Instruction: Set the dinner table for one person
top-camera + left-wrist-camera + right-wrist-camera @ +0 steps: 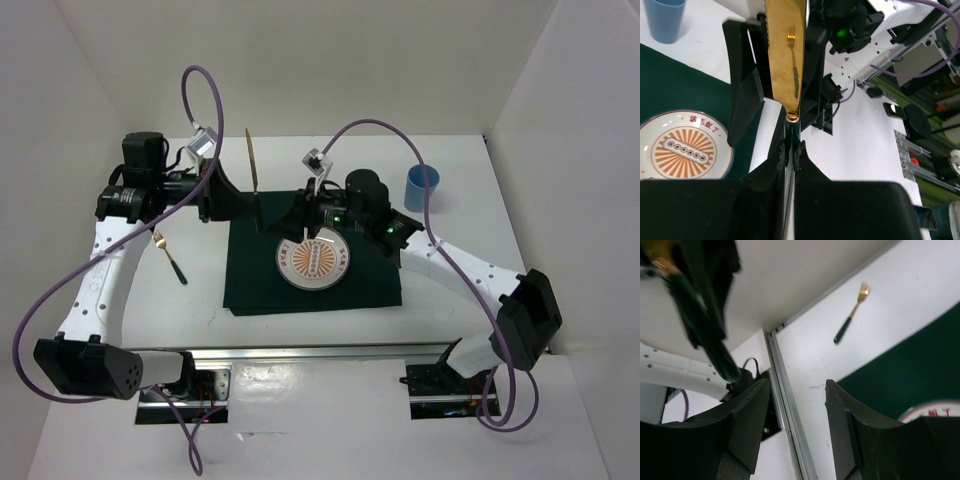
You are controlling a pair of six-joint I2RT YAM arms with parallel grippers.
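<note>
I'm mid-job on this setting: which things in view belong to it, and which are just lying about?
On the job: plate, green cloth under it, knife held in the left end effector, fork, blue cup, dinner table.
Just lying about: purple cables, aluminium rail.

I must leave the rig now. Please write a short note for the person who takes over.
Left gripper: shut on the knife, held in the air by its handle.
Right gripper: open, empty, above the green cloth near the plate.
Done: plate lies on the cloth.
Fork: on the dinner table, left of the cloth.
Blue cup: stands beyond the cloth's far right corner.
Left: lay the knife down; probably bring fork and cup closer.
</note>
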